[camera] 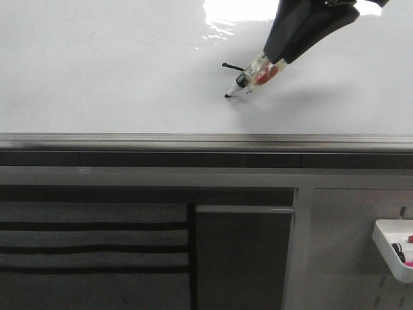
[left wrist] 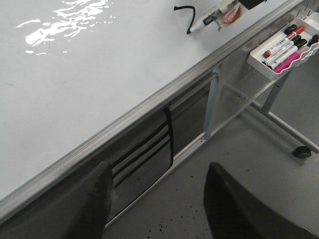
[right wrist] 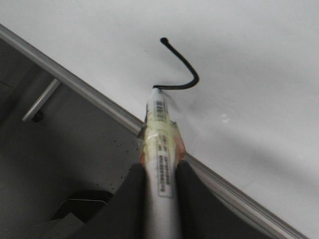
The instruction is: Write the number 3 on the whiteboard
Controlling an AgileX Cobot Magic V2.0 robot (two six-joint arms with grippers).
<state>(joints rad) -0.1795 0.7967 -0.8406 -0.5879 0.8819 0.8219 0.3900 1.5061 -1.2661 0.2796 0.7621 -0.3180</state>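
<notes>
The whiteboard is a glossy white panel lying flat. My right gripper is shut on a white marker wrapped in yellowish tape. The marker's black tip rests on the board. Of the number 3, only a short black hooked stroke shows, ending at the tip. My left gripper is open and empty, off the board's front edge and above the floor.
A silver edge rail runs along the board's near side. A white tray with several markers hangs on a perforated panel at the right. A dark striped panel sits under the board. Glare marks the far part.
</notes>
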